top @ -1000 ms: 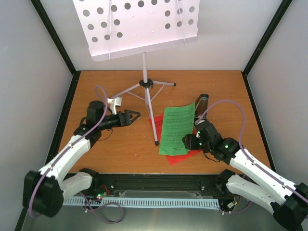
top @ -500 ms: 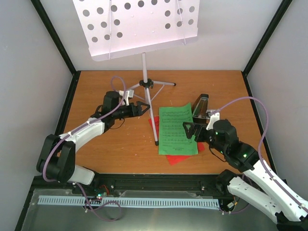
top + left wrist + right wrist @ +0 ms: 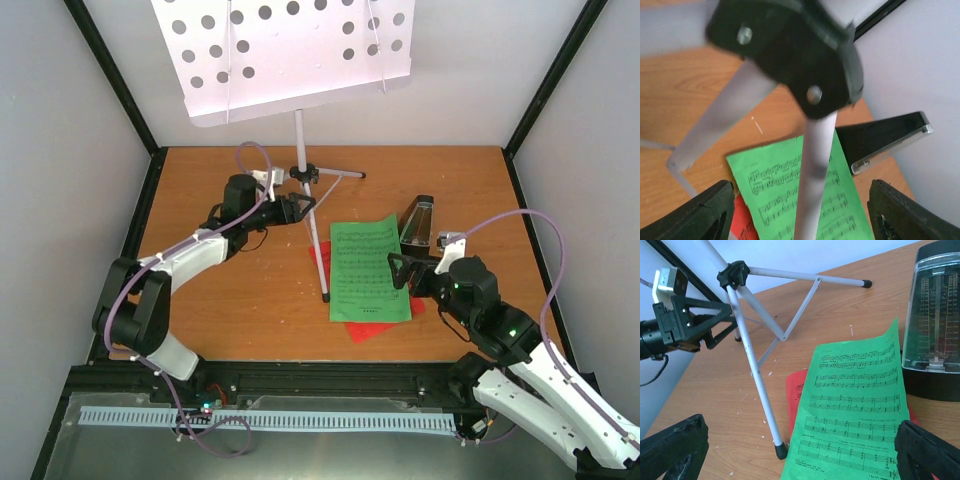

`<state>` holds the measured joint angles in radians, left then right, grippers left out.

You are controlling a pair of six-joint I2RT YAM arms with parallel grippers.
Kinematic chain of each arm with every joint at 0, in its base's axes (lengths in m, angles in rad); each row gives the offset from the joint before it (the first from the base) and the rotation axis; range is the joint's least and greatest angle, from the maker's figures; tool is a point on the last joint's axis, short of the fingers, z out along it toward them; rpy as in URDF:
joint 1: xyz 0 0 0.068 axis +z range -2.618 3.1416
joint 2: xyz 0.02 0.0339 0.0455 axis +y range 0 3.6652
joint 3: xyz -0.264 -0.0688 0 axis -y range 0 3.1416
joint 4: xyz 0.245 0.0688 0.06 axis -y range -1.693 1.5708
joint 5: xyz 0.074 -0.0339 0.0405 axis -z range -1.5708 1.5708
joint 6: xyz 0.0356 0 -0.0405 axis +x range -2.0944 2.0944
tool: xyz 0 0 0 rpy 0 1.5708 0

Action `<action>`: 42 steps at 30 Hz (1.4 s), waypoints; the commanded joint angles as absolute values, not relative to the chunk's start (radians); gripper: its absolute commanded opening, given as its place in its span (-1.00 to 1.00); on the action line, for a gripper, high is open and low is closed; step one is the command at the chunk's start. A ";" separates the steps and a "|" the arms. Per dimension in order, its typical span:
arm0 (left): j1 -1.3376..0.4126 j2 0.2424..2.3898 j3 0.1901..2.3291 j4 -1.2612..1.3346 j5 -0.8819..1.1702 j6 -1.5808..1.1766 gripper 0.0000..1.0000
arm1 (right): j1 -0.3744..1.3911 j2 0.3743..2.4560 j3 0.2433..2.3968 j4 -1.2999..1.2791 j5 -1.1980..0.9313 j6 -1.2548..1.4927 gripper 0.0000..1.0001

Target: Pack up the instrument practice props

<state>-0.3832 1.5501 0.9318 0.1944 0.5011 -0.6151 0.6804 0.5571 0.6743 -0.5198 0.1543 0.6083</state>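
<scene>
Setting: orange-brown wooden table (image 3: 220, 310) inside a white-walled enclosure with black corner posts.
Music stand: the music stand (image 3: 290, 50) stands upright at the back of the table. Its pale perforated desk is raised high, and three thin silver legs spread from a black tripod hub (image 3: 303, 172).
Left gripper: the left gripper (image 3: 297, 208) sits just below the hub. Its jaws are apart, one on each side of the stand's front leg (image 3: 815, 165), and they hold nothing.
Left change: a second ago this gripper was just left of the stand's front leg. It has since swung in to the stand and begun to narrow.
Sheets: the green sheet (image 3: 370, 270) lies flat on the red sheet (image 3: 365, 328), which shows at the left edge and below.
Metronome: the metronome (image 3: 418, 222), black with a clear cover, stands upright just beside the green sheet's far right corner.
Right gripper: the right gripper (image 3: 400, 270) is opened wide and empty over the green sheet's right edge.
Right change: a second ago it was half closed, above the sheet, which lay slanted. The sheet now lies squarer and has been let go.
Meaning: the sheets look tidied into one pile. The left arm seems set to grip the stand's leg, probably to fold it. Nothing is packed away yet.
</scene>
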 commanded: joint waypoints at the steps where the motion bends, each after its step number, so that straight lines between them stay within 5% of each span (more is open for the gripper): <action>1: -0.393 1.601 1.018 0.221 0.483 -0.566 0.42 | 0.681 0.556 0.650 -0.467 0.183 0.601 1.00; 9: -0.452 1.689 1.086 0.192 0.455 -0.542 -0.03 | 0.681 0.607 0.662 -0.471 0.214 0.588 1.00; 19: -0.459 1.501 0.906 0.130 0.376 -0.536 -0.98 | 0.681 0.609 0.609 -0.433 0.152 0.646 1.00; 33: -0.445 1.272 0.771 -0.122 0.722 -0.188 -0.99 | 0.681 0.686 0.579 -0.280 -0.145 0.625 1.00; 35: -0.445 1.274 0.779 -0.130 0.720 -0.176 -0.88 | 0.681 0.734 0.590 -0.213 -0.201 0.620 1.00; 39: -0.443 1.275 0.809 -0.152 0.671 -0.171 0.41 | 0.682 0.892 0.656 -0.092 -0.271 0.609 1.00; 42: -0.442 1.263 0.849 -0.211 0.652 -0.150 0.65 | 0.683 1.014 0.735 -0.026 -0.305 0.583 0.99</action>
<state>-0.4435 1.2926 0.7708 -0.1425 0.6575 -0.2276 0.6807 0.8982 0.6289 -0.1886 -0.2131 0.6243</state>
